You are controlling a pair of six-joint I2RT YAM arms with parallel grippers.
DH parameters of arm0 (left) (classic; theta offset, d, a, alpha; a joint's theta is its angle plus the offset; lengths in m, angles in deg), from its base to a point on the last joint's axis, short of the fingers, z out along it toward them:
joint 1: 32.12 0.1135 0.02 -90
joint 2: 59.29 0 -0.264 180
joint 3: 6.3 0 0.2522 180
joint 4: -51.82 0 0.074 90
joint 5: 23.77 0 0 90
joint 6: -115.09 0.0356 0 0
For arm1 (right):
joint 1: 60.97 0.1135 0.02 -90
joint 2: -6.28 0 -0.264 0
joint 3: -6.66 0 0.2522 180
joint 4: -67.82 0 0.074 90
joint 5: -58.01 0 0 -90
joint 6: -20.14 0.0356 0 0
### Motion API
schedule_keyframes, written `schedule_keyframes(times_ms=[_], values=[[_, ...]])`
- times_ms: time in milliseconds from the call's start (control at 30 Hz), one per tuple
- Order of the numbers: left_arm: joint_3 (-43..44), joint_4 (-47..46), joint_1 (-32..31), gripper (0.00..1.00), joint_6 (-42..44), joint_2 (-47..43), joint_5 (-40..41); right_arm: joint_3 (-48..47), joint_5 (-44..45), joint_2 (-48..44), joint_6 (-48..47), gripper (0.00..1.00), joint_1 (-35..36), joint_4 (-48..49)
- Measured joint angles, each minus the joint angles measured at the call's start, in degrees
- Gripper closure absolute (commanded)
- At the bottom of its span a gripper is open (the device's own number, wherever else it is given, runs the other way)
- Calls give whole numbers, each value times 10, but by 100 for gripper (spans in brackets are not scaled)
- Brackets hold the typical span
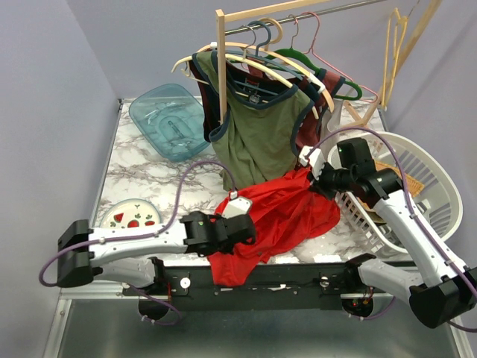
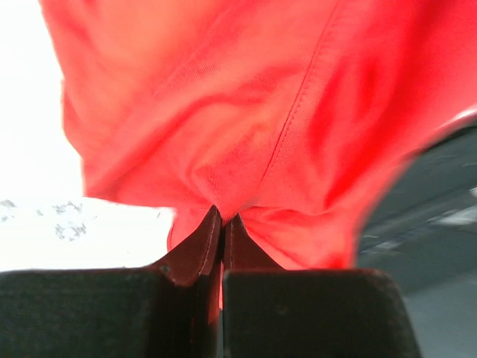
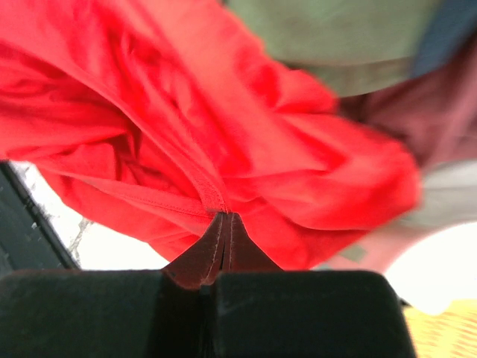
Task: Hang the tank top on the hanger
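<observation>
Fabric of the bright red sleeveless tank top (image 1: 294,212) stretches diagonally from left gripper (image 1: 252,233) to right gripper (image 1: 311,175), both clamped on it; the right is nearer the thin mustard-yellow hanger (image 1: 387,56).

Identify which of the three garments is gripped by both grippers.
The bright red tank top; the olive-green top and maroon garment hang on the rack.

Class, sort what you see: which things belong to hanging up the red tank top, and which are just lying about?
For the job: tank top, yellow hanger, left gripper and right gripper, both shut on the top.
Lying about: blue tub, white basket, plate.
</observation>
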Motion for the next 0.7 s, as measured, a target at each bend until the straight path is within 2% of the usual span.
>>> schedule_keyframes(times_ms=[100, 300, 400, 433, 500, 533, 600, 633, 700], values=[[56, 8, 28, 96, 35, -41, 10, -31, 2, -5, 0, 100, -15, 0], [101, -29, 178, 93, 138, -96, -15, -78, 23, -17, 5, 100, -49, 19], [97, -70, 248, 84, 188, -81, -54, -70, 36, -13, 17, 99, -57, 35], [94, -86, 259, 71, 199, -71, -65, -63, 37, -9, 20, 90, -59, 41], [85, -115, 274, 54, 217, -49, -92, -38, 35, -1, 27, 78, -61, 52], [77, -134, 284, 34, 227, -34, -111, -30, 32, 3, 27, 63, -62, 51], [65, -158, 294, 23, 237, -10, -139, -18, 24, 10, 31, 54, -64, 43], [60, -167, 298, 18, 243, -2, -153, -18, 16, 11, 30, 45, -68, 35], [59, -175, 302, 12, 253, -1, -169, -32, 0, 5, 33, 39, -78, 9]])
